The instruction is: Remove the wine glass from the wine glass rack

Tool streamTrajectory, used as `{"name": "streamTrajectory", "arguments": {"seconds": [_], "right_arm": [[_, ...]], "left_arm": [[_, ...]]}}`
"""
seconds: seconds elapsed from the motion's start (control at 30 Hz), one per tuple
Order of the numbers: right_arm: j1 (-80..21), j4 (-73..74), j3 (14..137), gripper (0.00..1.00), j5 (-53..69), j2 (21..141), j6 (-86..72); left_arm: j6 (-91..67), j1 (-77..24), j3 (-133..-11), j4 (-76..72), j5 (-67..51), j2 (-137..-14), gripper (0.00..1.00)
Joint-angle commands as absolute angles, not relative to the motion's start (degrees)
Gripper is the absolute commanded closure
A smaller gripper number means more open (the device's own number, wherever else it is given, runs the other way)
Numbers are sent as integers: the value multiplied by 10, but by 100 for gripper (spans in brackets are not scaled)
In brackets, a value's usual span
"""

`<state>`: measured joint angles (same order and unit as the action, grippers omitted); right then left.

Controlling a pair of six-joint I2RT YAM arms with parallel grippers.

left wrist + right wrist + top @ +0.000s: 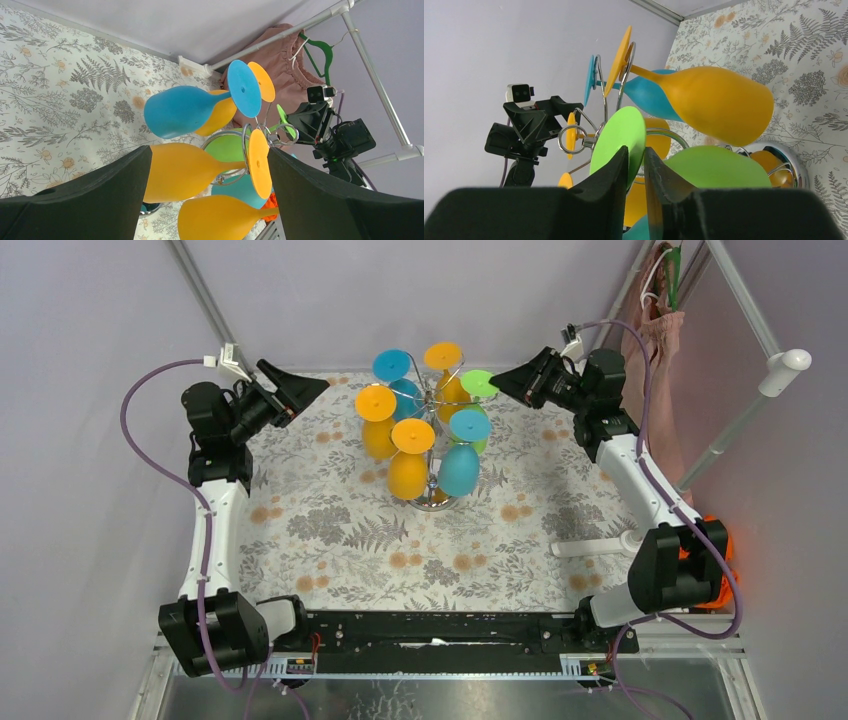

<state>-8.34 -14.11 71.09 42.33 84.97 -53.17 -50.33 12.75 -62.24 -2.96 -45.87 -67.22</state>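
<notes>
The wine glass rack (431,498) stands mid-table with several orange, blue and green glasses hung upside down from its scroll arms. My right gripper (497,380) sits at the foot of the green wine glass (478,383) on the rack's far right. In the right wrist view the gripper (636,150) has its jaws narrowed to a thin slit around the rim of that green foot (621,132). I cannot see whether the pads touch it. The left gripper (316,386) stays wide open left of the rack and holds nothing. An orange glass (185,170) hangs beyond the open gripper (209,150).
A floral cloth (330,530) covers the table. A pink garment (658,330) hangs on a white frame at the back right. The frame's poles (735,420) run close behind the right arm, and another orange glass (714,100) hangs just beside my right fingers.
</notes>
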Motion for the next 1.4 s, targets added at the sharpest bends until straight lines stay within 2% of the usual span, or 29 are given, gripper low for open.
{"name": "streamTrajectory", "arguments": {"seconds": [0.0,0.1,0.23,0.27,0.6,0.8,1.2,1.37], "right_arm": [[-88,-144,724,77,410,831,-526],[-88,-137,735,82,405,827,-526],[-88,-135,745,99,399,824,-532],[-88,-135,748,100,398,824,-535],[-87,-93,766,100,369,817,-589],[-88,-131,724,100,334,789,-678],[-88,-59,709,100,293,742,-661],[-88,-64,695,100,324,741,-664]], "left_arm": [[-496,132,-616,-34,-456,-667,6],[-497,132,-615,-35,-455,-666,6],[-495,132,-614,-34,-453,-663,6],[-494,132,-614,-32,-453,-663,6],[-492,132,-616,-29,-457,-667,10],[-487,132,-618,-24,-459,-670,6],[-489,132,-614,-24,-460,-671,5],[-491,132,-610,-25,-460,-670,5]]}}
